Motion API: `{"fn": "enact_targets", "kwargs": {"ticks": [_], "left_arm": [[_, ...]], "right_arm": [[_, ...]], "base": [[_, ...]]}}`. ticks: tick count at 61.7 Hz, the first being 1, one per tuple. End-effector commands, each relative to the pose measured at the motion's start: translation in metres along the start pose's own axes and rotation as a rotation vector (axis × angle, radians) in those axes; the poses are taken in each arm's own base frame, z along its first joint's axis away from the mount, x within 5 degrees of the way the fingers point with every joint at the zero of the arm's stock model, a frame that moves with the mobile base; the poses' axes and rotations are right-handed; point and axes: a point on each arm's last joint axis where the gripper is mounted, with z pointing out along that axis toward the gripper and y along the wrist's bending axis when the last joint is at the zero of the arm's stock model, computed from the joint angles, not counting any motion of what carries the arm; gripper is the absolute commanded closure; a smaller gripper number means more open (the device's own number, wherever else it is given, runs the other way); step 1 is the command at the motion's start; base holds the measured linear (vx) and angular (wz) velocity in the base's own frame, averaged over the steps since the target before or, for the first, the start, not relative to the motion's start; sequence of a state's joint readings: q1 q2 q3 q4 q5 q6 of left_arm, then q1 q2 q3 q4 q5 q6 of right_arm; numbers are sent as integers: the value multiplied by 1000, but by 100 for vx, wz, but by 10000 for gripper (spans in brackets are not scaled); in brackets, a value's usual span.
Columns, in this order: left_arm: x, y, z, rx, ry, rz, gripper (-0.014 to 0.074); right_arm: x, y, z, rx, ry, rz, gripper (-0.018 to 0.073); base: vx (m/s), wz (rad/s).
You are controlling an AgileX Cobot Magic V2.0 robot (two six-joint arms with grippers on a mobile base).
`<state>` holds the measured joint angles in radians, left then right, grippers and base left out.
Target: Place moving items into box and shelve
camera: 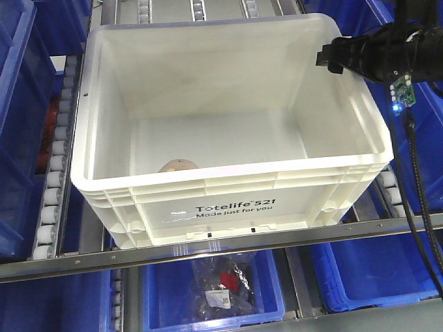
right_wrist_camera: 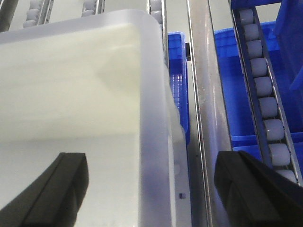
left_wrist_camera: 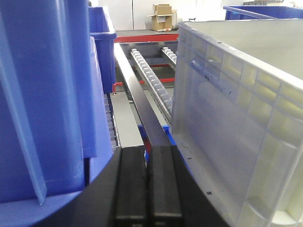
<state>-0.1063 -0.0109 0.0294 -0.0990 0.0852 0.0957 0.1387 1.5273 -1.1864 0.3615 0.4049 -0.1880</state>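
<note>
The white box (camera: 228,200), printed "Totelife 521", stands on the shelf's roller tracks. Inside it, low against the near wall, the top of a dusty pink ball (camera: 178,165) shows; the rest of it is hidden by the wall. My right arm (camera: 374,52) reaches over the box's right rim. In the right wrist view the right gripper (right_wrist_camera: 156,189) is open and straddles that rim (right_wrist_camera: 158,118), with one finger (right_wrist_camera: 64,187) over the inside and the other outside. My left gripper (left_wrist_camera: 149,189) is shut on nothing, just outside the box's left wall (left_wrist_camera: 227,123).
Blue bins (camera: 17,104) flank the box on both sides, and one (left_wrist_camera: 42,94) sits close to the left gripper. A lower blue bin (camera: 221,290) holds a bagged item. Roller rails (right_wrist_camera: 267,99) and steel bars (camera: 208,249) run along the shelf.
</note>
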Motion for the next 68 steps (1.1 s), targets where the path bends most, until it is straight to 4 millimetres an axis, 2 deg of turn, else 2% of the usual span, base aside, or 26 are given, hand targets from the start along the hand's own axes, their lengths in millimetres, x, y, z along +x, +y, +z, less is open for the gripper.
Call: {"fn": "enact_targets", "kwargs": {"ticks": [1,10,15,22,29,39,43,48,54,59,68], "left_arm": [[-3,1,-1,-6,-82,-11,603],[-3,1,-1,-6,-82,-11,603],[-3,1,-1,-6,-82,-11,603],[-3,1,-1,-6,-82,-11,603],[-3,1,-1,-6,-82,-11,603],[-3,1,-1,-6,-82,-11,603],[-3,1,-1,-6,-82,-11,603],[-3,1,-1,-6,-82,-11,603],[-3,1,-1,-6,-82,-11,603],[-3,1,-1,-6,-82,-11,603],[-3,1,-1,-6,-82,-11,603]], "right_arm": [[-22,6,-33,3,-117,-56,-23],[-22,11,-68,5,-100,-112,-23],[-15,13,-86,0,-108,-116,-23],[15,12,-108,-1,-114,-98,-23],[46,9,-141,26,-189,-145,-23],[96,-1,-184,143,-292,-378,22],[115,-3,-202,181,-398,-438,78],[136,-5,-218,228,-555,-525,197],[161,-12,-222,324,-698,-574,380],[181,-18,-223,393,-802,-521,557],[210,-23,-217,420,-865,-445,571]], "base": [[0,0],[0,0],[0,0],[0,0],[0,0],[0,0],[0,0],[0,0],[0,0],[0,0],[0,0]]}}
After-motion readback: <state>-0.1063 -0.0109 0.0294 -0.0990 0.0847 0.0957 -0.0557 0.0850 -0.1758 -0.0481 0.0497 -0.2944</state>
